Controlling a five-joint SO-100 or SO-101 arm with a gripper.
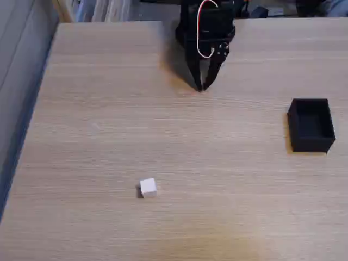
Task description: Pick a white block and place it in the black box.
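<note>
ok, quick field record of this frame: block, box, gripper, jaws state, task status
block: white block on the wooden table, lower middle of the fixed view, untouched
box: black box near the right edge, open top, looks empty
gripper: gripper at the top centre, pointing down at the table, nothing held
jaws: tips together, shut
spacing: block, box and gripper all well apart from each other
task status: block not yet picked, not in the box
</note>
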